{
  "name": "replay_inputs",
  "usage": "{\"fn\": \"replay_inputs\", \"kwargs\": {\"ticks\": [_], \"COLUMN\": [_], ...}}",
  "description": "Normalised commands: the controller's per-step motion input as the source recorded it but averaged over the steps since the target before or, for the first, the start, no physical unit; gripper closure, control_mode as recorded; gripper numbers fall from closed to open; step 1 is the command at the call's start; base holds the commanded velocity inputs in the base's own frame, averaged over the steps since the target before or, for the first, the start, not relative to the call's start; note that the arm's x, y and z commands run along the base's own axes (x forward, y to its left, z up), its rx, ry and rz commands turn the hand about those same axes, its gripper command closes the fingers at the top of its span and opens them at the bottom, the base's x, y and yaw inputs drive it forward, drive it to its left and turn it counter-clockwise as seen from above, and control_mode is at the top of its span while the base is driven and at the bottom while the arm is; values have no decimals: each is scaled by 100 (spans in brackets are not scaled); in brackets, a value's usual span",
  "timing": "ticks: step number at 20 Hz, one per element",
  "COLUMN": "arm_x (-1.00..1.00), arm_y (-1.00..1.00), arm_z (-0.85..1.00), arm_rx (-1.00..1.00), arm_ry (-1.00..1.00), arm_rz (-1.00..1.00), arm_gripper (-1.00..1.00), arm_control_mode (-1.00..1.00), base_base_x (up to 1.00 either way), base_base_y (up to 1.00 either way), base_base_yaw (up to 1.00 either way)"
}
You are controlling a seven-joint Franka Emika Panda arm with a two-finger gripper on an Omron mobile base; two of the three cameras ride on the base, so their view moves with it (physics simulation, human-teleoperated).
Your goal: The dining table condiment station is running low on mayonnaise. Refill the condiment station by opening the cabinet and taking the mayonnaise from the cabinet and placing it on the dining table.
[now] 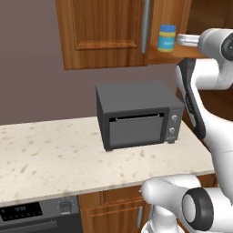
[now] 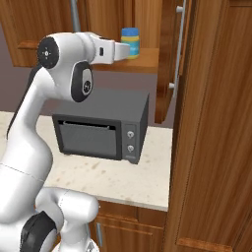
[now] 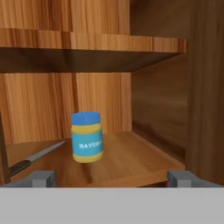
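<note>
Mayonnaise [image 3: 87, 136] ahead, arm level, jaws wide

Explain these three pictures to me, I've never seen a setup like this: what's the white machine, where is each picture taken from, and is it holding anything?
The white jointed machine is a robot arm on a driving base in a simulated kitchen. Two pictures come from cameras behind it, left and right. The third looks out from its hand: the two grey tips at the bottom belong to its end effector, which is open and holds nothing. It points into the open reddish-brown wooden wall cabinet, at a small blue-lidded mayonnaise jar standing upright on the lower shelf, with a knife lying beside it. Below, a dark grey toaster oven sits on the beige speckled counter.
</note>
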Motion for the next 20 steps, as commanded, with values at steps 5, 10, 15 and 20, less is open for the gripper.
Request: {"fn": "replay_inputs", "kwargs": {"ticks": [5,10,15,20], "arm_x": [0,4,39,47], "arm_y": [-15,-8,0,0], "arm_z": [-1,-1,0,0], "arm_rx": [0,0,-1,-4], "arm_ry": [0,0,0,0], "arm_rz": [7,16,15,10], "arm_gripper": [-100,-100,-100,-100], "arm_control_mode": [-100,-100,-100,-100], "base_base_x": [0,0,0,0], "base_base_y": [0,0,0,0], "base_base_yaw": [0,0,0,0]}}
